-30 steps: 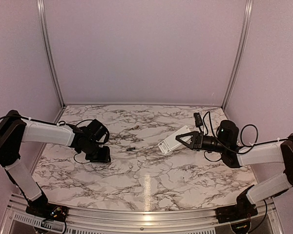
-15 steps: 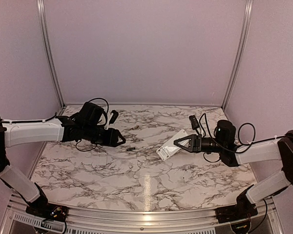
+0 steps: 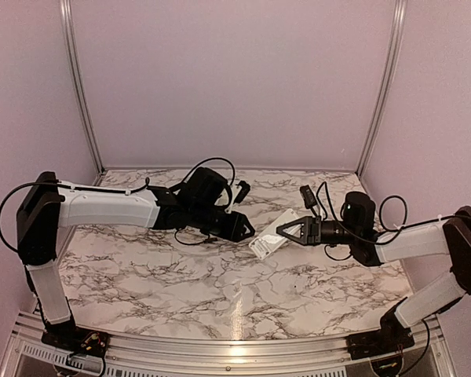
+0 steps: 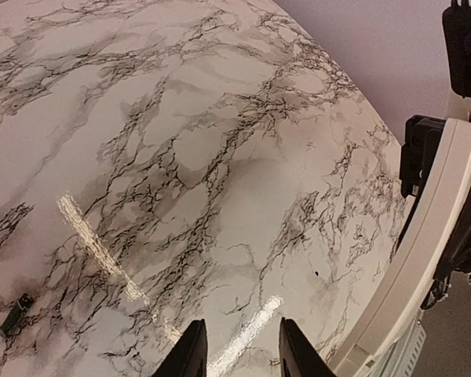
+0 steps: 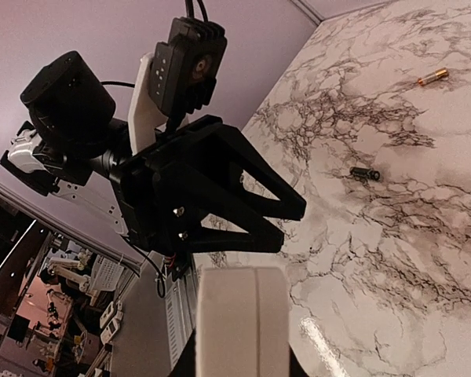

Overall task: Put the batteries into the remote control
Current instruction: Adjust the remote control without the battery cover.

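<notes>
marbled white counter [image 3: 220,290] with dark veining forms the floor of a booth closed by plain lilac walls [image 3: 235,78] and aluminium posts [image 3: 77,86].

remote control [image 3: 263,243]: white handset, located over the middle of the counter and tilted. the right jaws are clamped on the remote control at the end nearest the right arm [image 3: 412,242]. the free end points toward the left arm [image 3: 110,208]. in the right wrist view the narrow end of the handset sits directly in front of the lens. in the left wrist view the handset shows edge-on as a long white bar. whether the free end touches the counter cannot be told.

left jaws: positioned just beside the free end of the remote control, on the side away from the right arm, tips pointing at it. contact between tips and handset cannot be told. the left jaws stand apart with nothing between them. only bare counter shows through the gap in the left wrist view.

dark battery [image 5: 364,173]: lies flat on the counter beyond the left jaws as seen from the remote control, apart from the handset.

copper-coloured battery [image 5: 433,76]: lies flat on the counter, farther from the remote control than the dark battery and apart from it.

both arms carry white links and looped black cables behind the wrists.
</notes>
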`<state>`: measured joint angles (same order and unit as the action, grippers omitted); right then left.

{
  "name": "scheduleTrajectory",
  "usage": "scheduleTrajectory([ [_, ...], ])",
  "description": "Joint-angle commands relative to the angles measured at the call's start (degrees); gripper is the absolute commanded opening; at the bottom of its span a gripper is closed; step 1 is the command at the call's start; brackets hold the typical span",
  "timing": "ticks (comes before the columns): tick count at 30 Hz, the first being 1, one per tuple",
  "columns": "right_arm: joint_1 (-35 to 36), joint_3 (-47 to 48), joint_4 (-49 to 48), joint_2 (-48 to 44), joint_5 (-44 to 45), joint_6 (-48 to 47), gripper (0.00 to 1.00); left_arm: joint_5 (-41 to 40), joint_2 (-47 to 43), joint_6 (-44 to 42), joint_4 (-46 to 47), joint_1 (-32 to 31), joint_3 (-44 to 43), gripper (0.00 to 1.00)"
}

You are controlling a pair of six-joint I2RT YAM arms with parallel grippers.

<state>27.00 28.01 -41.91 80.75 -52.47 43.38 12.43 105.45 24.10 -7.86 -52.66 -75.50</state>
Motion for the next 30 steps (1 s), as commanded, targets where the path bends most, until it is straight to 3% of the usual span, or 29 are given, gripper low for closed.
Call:
scheduleTrajectory([
  [1,0.5,2.6,-0.4,0.6,0.3,-0.5,0.0,-1.9,3.6,-2.7,-4.0,-4.2,-5.8,0.32],
  [8,0.5,3.0,-0.7,0.7,1.1,-0.1,0.09,-3.0,7.3,-6.2,-9.0,-8.8,-10.4,0.26],
  [10,0.5,3.0,-1.0,0.7,1.3,0.1,0.07,-3.1,7.4,-6.1,-9.3,-8.9,-10.6,0.26],
  [22,0.2,2.3,-2.9,-0.1,3.0,2.2,0.22,-3.5,6.7,-5.3,-9.3,-8.8,-9.5,0.25],
  [30,0.0,2.1,-2.5,-0.2,3.3,1.7,0.0,-3.8,5.3,-6.2,-9.9,-8.0,-9.0,0.29],
])
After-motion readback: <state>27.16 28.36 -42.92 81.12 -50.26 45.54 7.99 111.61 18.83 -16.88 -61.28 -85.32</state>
